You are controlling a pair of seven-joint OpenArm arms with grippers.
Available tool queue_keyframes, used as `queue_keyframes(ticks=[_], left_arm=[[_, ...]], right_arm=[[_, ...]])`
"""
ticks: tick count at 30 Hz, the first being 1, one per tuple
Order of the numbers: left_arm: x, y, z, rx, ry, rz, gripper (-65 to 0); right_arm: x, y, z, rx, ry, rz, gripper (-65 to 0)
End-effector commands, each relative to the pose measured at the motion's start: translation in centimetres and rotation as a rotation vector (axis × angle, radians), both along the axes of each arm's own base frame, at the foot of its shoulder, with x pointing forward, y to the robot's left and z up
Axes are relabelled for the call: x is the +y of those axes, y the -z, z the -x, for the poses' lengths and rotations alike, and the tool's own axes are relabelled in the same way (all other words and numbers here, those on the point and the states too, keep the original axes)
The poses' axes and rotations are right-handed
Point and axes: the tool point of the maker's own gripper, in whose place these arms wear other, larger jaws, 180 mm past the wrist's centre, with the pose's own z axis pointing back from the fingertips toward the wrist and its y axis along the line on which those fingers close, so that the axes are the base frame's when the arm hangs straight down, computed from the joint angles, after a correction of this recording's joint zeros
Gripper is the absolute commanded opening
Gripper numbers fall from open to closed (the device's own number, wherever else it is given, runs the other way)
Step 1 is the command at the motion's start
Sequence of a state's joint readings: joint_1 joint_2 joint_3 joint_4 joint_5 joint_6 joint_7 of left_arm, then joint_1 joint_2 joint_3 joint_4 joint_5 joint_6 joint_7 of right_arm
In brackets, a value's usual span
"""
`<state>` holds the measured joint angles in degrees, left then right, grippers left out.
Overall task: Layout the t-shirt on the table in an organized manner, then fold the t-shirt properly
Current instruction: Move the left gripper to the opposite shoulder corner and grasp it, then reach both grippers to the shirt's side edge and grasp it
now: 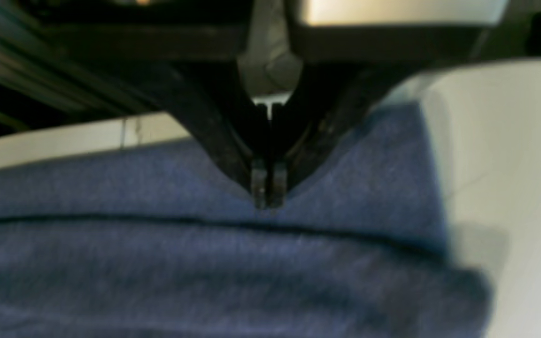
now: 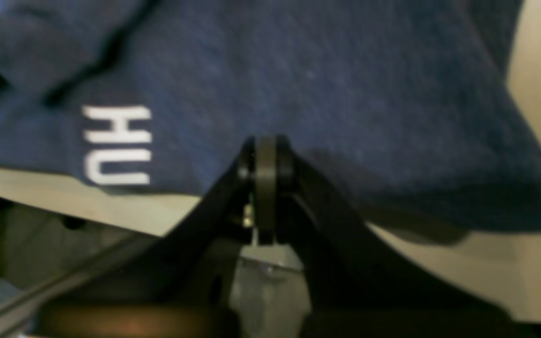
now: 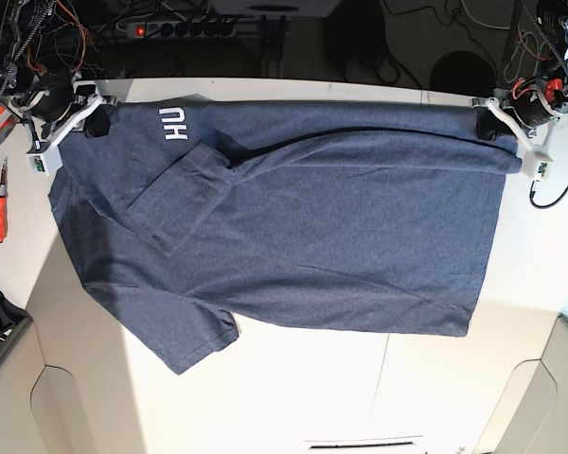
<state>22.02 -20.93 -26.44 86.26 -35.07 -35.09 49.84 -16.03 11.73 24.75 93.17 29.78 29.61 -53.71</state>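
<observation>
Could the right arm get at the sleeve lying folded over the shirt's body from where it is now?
Probably yes: the right gripper sits at the t-shirt edge, and nothing stands between it and the folded sleeve.

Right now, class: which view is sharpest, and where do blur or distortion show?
Base view: sharpest, though wide-angle bending curves the table edges. Left wrist view: soft blur over the t-shirt. Right wrist view: blurred too, white lettering readable yet smeared.

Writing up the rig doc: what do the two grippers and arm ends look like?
Both grippers, left and right, have black fingers tapering in a V to narrow pads, on a grey metal hub. In the base view each wrist carries a white bracket, with red and black wiring behind it. No markings readable.
</observation>
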Motion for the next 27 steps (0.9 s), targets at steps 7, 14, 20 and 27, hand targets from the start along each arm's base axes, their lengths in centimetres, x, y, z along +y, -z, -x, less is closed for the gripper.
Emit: queue_keyframes(ticks=[7,14,20,27], left_arm=[[2.5,-8.9,-4.2,-0.313,-0.027,0.015,-65.0],[2.2,-10.6,-5.0,-0.373,-0.028,0.037,-42.5],[2.2,-10.7,-5.1,-0.379,-0.029,0.04,-42.1],[2.2,-11.0,-5.6,-0.394,-0.029,0.04,-42.1]], right_arm=[[0.5,-5.2,-4.1,-0.227,-0.012,-0.004,-52.4],[-0.4,-11.9,-12.2,-0.514,-0.001,0.073,-41.6],[-2.7,-15.5,-19.0,-0.635,0.041,0.149,-33.3],[-5.7,-9.9,-25.4,-0.47,0.148,0.013,-32.4]])
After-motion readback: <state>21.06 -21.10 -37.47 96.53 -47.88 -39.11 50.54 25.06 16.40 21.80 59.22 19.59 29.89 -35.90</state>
